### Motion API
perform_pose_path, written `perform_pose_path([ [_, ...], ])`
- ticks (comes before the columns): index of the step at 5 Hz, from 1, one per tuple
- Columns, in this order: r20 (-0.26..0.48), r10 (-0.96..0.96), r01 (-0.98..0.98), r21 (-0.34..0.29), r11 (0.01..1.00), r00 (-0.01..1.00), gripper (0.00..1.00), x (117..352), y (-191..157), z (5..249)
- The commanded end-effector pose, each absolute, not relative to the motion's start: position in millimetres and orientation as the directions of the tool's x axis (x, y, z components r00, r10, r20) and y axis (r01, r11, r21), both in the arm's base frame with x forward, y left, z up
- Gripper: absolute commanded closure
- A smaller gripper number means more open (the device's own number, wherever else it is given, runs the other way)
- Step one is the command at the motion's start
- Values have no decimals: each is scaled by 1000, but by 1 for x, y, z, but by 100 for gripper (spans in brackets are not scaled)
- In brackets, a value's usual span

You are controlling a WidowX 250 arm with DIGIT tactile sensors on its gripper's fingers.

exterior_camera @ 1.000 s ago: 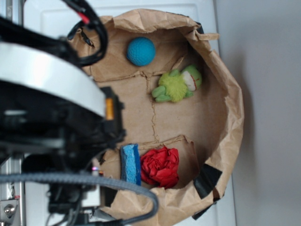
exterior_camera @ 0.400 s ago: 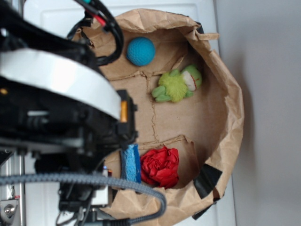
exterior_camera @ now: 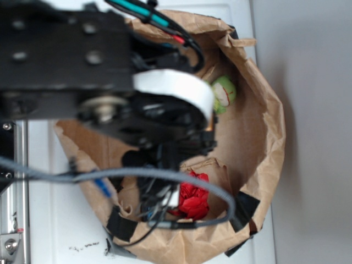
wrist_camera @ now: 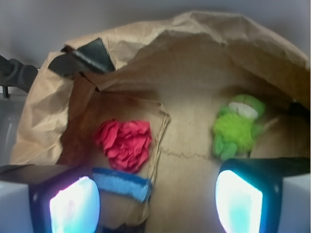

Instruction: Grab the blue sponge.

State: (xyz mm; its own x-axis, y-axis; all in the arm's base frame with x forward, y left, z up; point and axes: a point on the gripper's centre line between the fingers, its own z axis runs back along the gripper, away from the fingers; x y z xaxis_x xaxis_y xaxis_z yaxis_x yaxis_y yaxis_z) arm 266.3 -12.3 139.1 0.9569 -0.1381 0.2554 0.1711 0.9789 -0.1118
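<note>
Crumpled brown paper bag walls (wrist_camera: 43, 121) were seen enclosing every object, the rim having been folded down so that the contents could be reached from above. The small rectangular foam sponge in light and royal blue (wrist_camera: 121, 183) lay on the bag floor, just beside the bundled red cloth (wrist_camera: 125, 143) and low in the wrist view, close to one lit finger. The tool (wrist_camera: 155, 199) was held wide open with nothing between its fingers (wrist_camera: 74, 206), a stance judged suited to straddling the sponge. It was offset, however: the gap was centred on bare paper, with the sponge towards one side. The fuzzy green plush toy (wrist_camera: 235, 128) sat well apart on the other side. In the exterior view the sponge was hidden by the black robot arm (exterior_camera: 66, 60).
</note>
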Motion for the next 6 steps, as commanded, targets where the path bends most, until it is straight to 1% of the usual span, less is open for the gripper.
perform_pose_path([
  [1,170,-345,356,-36,934,923,0,283,5,121],
  [2,109,-471,479,-70,875,875,0,276,-3,98],
  [3,93,-541,549,-93,831,836,0,272,-13,81],
  [4,116,-585,596,-112,795,803,0,260,-23,78],
  [5,125,-599,611,-196,767,791,0,254,-30,96],
  [6,146,-620,636,-229,737,771,0,246,-33,100],
])
